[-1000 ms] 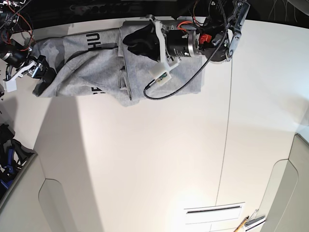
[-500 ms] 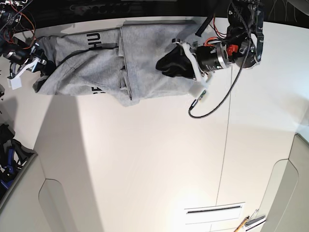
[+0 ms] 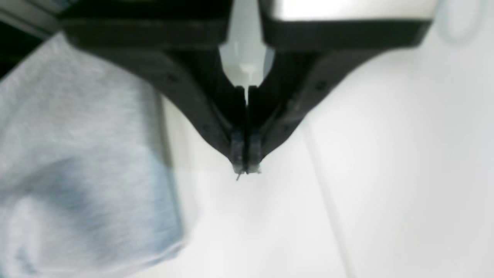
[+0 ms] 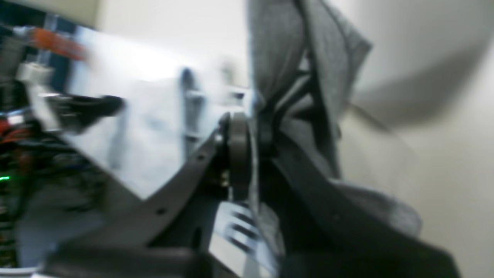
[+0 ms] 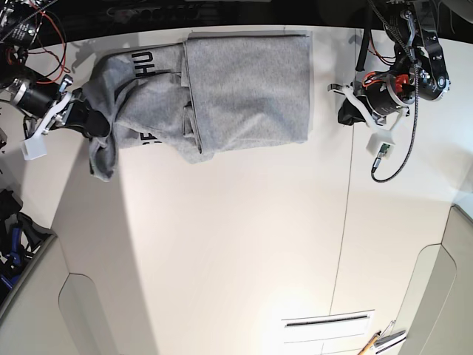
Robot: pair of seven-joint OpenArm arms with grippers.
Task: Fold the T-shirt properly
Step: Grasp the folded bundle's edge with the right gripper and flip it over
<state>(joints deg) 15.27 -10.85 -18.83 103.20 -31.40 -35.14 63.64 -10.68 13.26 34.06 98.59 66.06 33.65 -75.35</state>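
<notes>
shirt (image 5: 222, 89): lying at the table's (image 5: 236, 244) far edge, grey, one half already folded flat over the middle, black lettering showing on the other half.

left gripper (image 5: 344, 112): jaws closing fully on nothing; in the left wrist view (image 3: 245, 168) the tips are pressing together over bare table, with the shirt's edge off to one side and not touching.

left arm change: a second ago it was sitting over the folded panel with jaws apart; now it is pulling off the cloth to the bare table beside the shirt's side edge. Reading this as the panel being released and laid down, arm retreating.

right gripper (image 5: 89, 118): jaws clamping on shirt fabric; in the right wrist view (image 4: 249, 154) grey cloth is running between the pads and hanging past them.

right arm change: a second ago its jaws were wide at the shirt's outer corner; now they are pinching that end and lifting it, so the corner is bunching and a flap is drooping toward the camera side.

shirt change: folded panel looking flat and square, unchanged; unfolded end getting pulled up off the table.

meaning for task: one side fold looking done, the second side fold just starting from the right gripper's end.

next, guessing: carrying the pinched end over onto the folded panel.

risk: grip looking bunched rather than on a clean edge, so the fold may be landing creased.
</notes>
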